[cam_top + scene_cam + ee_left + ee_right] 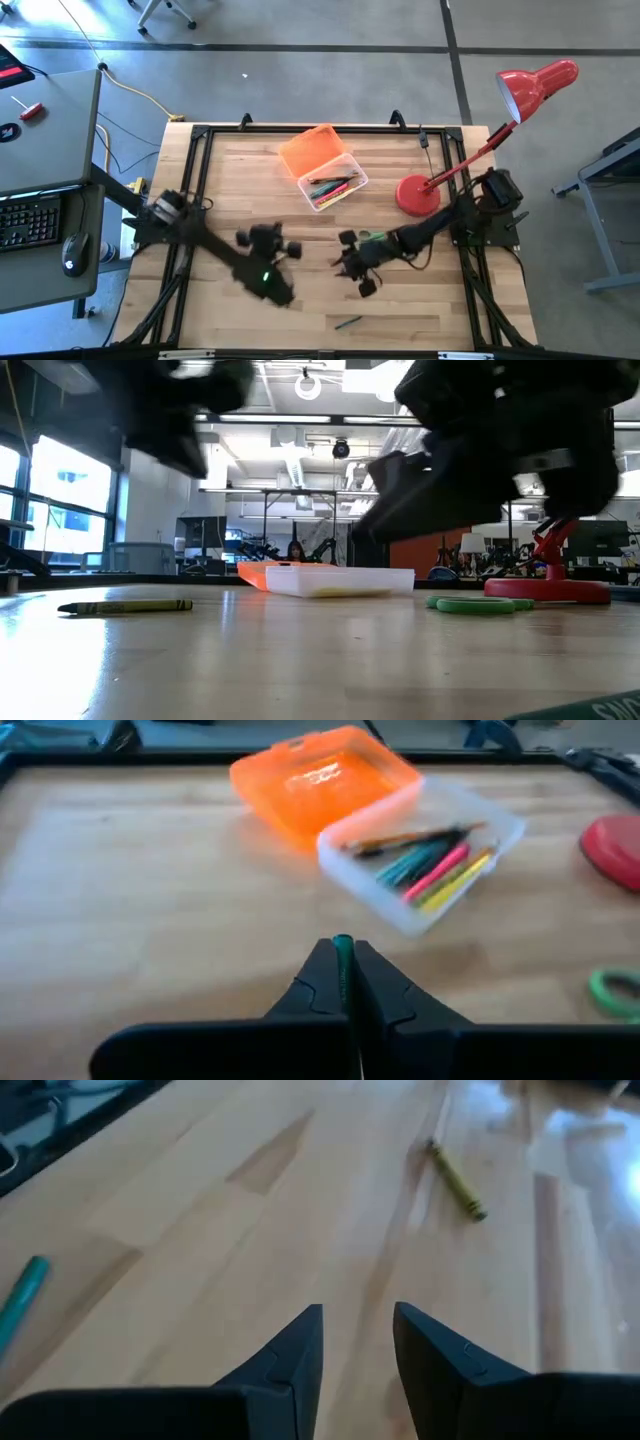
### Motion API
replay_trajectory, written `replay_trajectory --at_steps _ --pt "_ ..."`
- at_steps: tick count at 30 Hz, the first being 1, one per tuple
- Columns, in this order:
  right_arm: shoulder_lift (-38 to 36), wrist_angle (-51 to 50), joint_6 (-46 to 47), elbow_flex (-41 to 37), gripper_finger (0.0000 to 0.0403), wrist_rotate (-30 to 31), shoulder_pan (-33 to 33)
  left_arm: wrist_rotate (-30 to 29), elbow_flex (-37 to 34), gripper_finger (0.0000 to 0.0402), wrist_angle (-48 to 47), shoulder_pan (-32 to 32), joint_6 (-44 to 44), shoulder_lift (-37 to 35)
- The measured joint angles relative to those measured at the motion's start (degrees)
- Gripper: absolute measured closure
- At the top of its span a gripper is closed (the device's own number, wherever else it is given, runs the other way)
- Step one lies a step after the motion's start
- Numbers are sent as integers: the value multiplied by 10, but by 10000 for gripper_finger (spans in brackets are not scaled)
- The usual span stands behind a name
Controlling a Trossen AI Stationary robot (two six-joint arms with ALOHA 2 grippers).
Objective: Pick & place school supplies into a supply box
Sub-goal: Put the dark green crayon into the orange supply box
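Left claw (343,982) pinching a green pen (342,944) (tip showing), supply box (432,870) ahead

Box (333,184) mid-table at the back, pens (331,187) in it, lamp (418,193) to its right, scissors (373,238) before lamp, marker (348,322) at front edge

Robotics lab, open-plan industrial hall. Exposed white ducts (300,460) and pipes under high ceiling, ring lights hanging. Big windows (60,510) along one side. Bare grey concrete floor (330,70) with dark seams. Wooden surface (300,215) boxed in black metal frame (190,190). Side desk (45,130) with keyboard (28,222) and mouse (72,252). Yellow cable (140,95) trailing across floor. More benches and arm rigs at far end, person (297,550) seated among them.
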Motion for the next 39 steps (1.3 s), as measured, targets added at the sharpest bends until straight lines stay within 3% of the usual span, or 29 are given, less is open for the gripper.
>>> replay_trajectory --at_steps 3,7,12,14,17,19,26,34,39 --pt "0 -13 23 -1 299 63 45 -16 0 365 48 66 120 -25" --pt "0 -19 49 0 299 137 97 -12 0 343 224 163 362 -32" --pt "0 -27 56 0 299 199 137 103 2 348 542 279 729 -22" --pt "0 -31 56 0 299 210 146 159 0 356 615 319 824 -16" --pt "0 -50 76 0 299 212 159 217 4 362 661 366 859 3" --pt "0 -65 90 0 299 209 168 247 -2 360 627 390 859 11" --pt "0 -84 82 -10 299 231 185 319 1 324 647 426 865 70" --pt "9 -33 104 -16 299 149 183 332 2 293 656 437 865 83" --pt "35 18 105 -16 299 111 182 356 42 279 631 437 899 83"
